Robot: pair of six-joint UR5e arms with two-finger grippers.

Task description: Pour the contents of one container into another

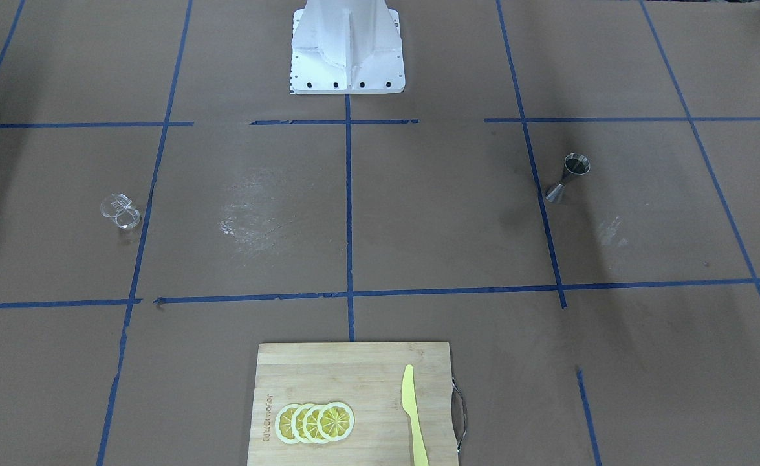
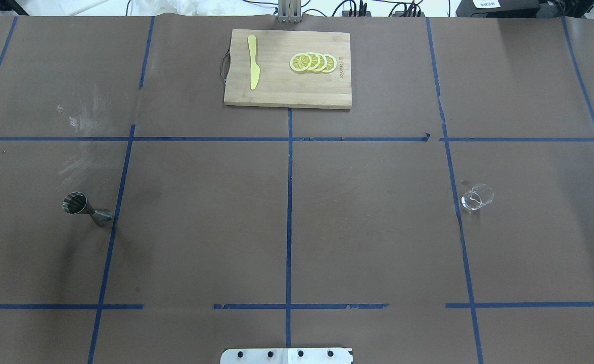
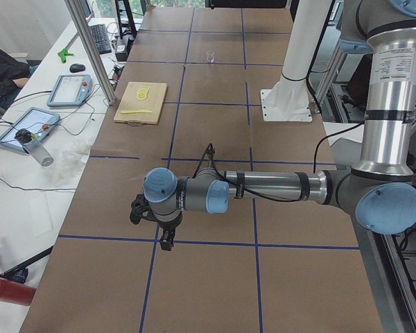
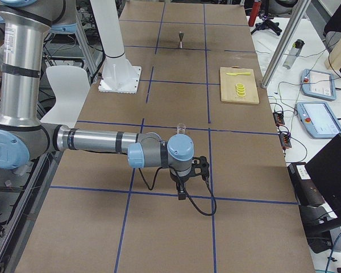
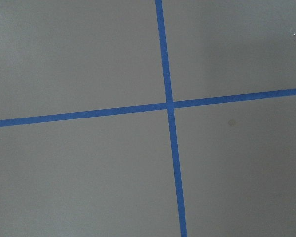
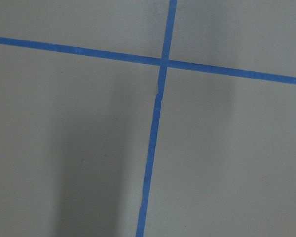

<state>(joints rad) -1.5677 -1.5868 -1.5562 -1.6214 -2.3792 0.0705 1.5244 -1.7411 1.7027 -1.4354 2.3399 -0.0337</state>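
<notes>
A steel jigger (image 2: 87,208) stands upright on the brown table, on my left side; it also shows in the front view (image 1: 570,178) and far off in the right side view (image 4: 182,38). A small clear glass (image 2: 476,197) stands on my right side (image 1: 121,211). Neither gripper appears in the overhead or front view. The left gripper (image 3: 166,241) points down at the table's left end, well away from the jigger. The right gripper (image 4: 182,193) points down near the right end, past the glass (image 4: 181,129). Whether either is open or shut I cannot tell. Both wrist views show only table and blue tape.
A wooden cutting board (image 2: 276,91) lies at the far middle edge with lemon slices (image 2: 313,62) and a yellow knife (image 2: 253,68). The white robot base (image 1: 347,48) stands at the near middle. Tablets and cables lie on a side bench (image 3: 28,132).
</notes>
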